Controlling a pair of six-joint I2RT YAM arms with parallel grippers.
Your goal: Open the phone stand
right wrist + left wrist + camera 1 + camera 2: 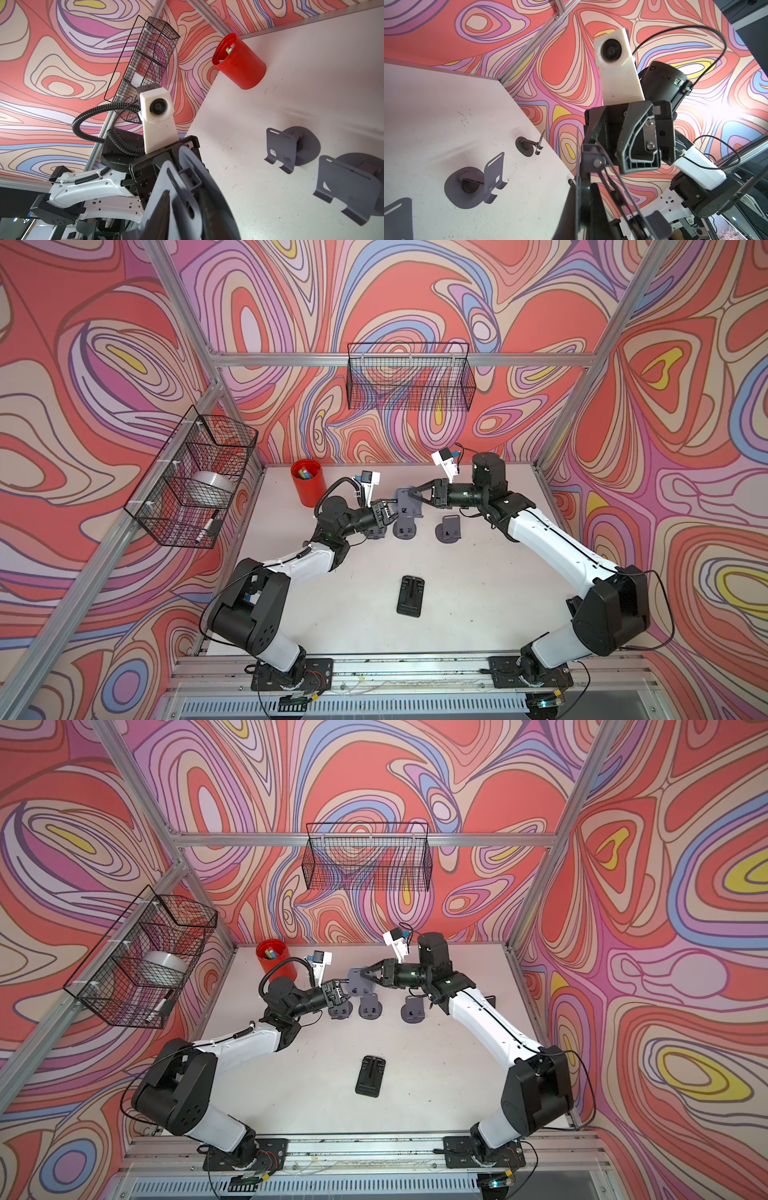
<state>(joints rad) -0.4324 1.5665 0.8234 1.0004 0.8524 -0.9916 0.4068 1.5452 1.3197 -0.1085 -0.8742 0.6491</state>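
**Phone stand held in the air between both grippers**

The white table (478, 593) fills the floor of the cell. A wire basket (409, 377) hangs on the wall at 12 o'clock, and a second basket (195, 481) hangs on the wall at 9 o'clock. A red cup (307, 489) stands at the table's 11 o'clock corner. A black folded stand (410, 596) lies flat just toward 6 o'clock from the middle.

Toward 12 o'clock from the middle, an open grey stand (405, 529) is upright on the table. Another grey stand (449, 529) is near it on its 3 o'clock side.

The phone stand (409, 506) is off the table, above the open grey stand. In both top views the two arms meet on it.

The left gripper (392, 508) comes in from 9 o'clock, its jaws pressed together on the stand's thin plate — the left wrist view shows that plate (578, 166) edge-on.

The right gripper (417, 494) comes in from 3 o'clock with its jaws narrowly apart. In the right wrist view its dark fingers (164, 209) sit on either side of the stand's grey plate (176, 187) — I cannot tell whether they pinch it or only straddle it.
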